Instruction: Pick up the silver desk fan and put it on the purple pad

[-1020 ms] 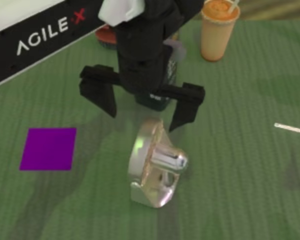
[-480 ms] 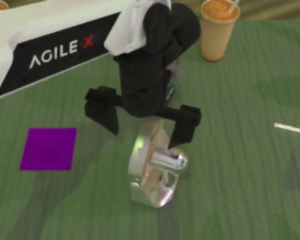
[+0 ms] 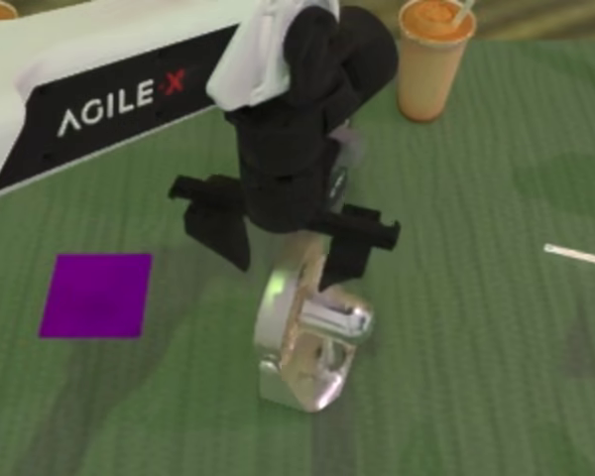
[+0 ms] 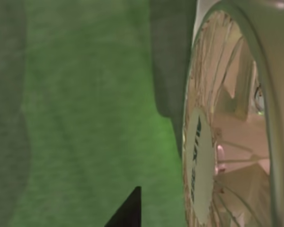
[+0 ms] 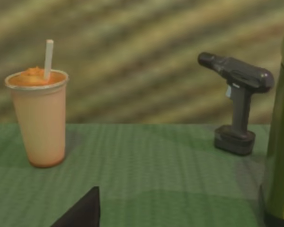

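Note:
The silver desk fan stands on the green table a little right of middle, its round disc edge-on and its motor stub pointing right. My left gripper hangs open right above it. One finger is left of the disc and the other sits by the disc's rear face, above the motor. In the left wrist view the fan's grille fills one side, with one dark fingertip apart from it. The purple pad lies flat at the left. My right gripper is out of the top view.
An orange drink cup with a straw stands at the back right, also seen as the cup in the right wrist view. There a dark drill and a tall dark bottle stand too. A thin white stick lies at the right edge.
My left gripper came forward and down over the fan's disc, then its fingers narrowed slightly around the top of the disc. The fan and the pad have not moved.

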`<state>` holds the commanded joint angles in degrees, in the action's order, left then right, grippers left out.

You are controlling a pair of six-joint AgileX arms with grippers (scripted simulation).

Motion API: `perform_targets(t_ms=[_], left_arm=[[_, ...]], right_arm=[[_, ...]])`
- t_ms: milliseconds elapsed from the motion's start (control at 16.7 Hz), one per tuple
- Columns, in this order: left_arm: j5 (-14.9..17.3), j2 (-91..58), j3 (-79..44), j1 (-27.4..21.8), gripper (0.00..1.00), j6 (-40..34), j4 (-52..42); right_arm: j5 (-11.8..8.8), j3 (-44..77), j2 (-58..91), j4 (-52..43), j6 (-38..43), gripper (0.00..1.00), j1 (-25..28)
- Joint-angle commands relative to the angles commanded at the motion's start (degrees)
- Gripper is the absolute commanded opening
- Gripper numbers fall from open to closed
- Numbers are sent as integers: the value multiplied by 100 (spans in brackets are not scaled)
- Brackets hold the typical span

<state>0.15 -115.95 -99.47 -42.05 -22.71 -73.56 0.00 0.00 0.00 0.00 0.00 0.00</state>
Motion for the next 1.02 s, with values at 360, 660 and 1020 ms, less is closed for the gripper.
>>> perform_targets(t_ms=[360, 660, 1020], left_arm=[[0, 0, 0, 0, 10, 0, 0], [0, 0, 0, 0, 0, 0, 0], [-3, -5, -21, 5, 0, 9, -22]], right_arm=[[0, 0, 0, 0, 0, 100, 0], [0, 0, 0, 0, 0, 100, 0], [0, 0, 0, 0, 0, 100, 0]])
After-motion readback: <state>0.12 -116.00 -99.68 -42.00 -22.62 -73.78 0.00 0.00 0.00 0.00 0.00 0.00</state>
